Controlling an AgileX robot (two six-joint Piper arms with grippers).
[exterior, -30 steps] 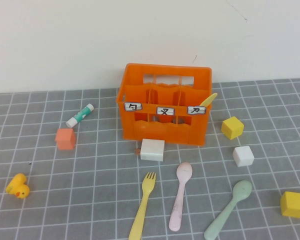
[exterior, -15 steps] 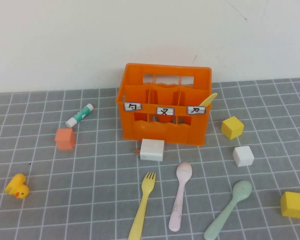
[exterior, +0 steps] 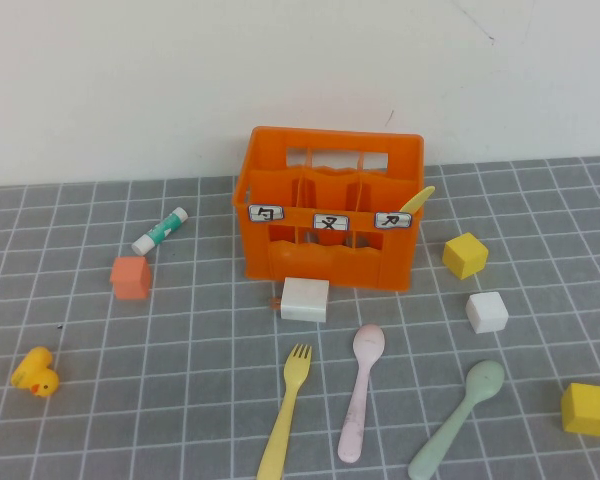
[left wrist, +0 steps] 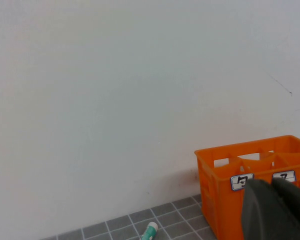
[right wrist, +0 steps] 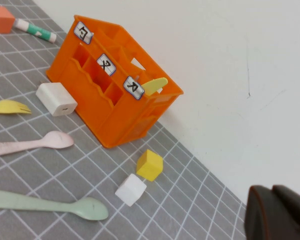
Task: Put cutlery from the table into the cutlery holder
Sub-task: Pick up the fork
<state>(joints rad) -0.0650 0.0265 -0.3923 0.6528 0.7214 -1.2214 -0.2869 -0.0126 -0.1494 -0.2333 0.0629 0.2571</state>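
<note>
The orange cutlery holder (exterior: 330,205) stands at the back of the table (exterior: 180,380), with a yellow knife (exterior: 416,200) leaning out of its right compartment. In front of it lie a yellow fork (exterior: 284,410), a pale pink spoon (exterior: 361,388) and a mint-green spoon (exterior: 460,405). Neither arm shows in the high view. My left gripper (left wrist: 274,212) is shut and empty, held off to the holder's (left wrist: 250,175) left side. My right gripper (right wrist: 275,214) is shut and empty, far to the right of the holder (right wrist: 110,90), the spoons (right wrist: 35,143) and the fork (right wrist: 10,106).
A white block (exterior: 305,299) sits right before the holder. A white-and-green tube (exterior: 160,230), a small orange cube (exterior: 130,277) and a yellow duck (exterior: 35,372) are on the left. Two yellow cubes (exterior: 465,254) (exterior: 586,408) and a white cube (exterior: 487,312) are on the right.
</note>
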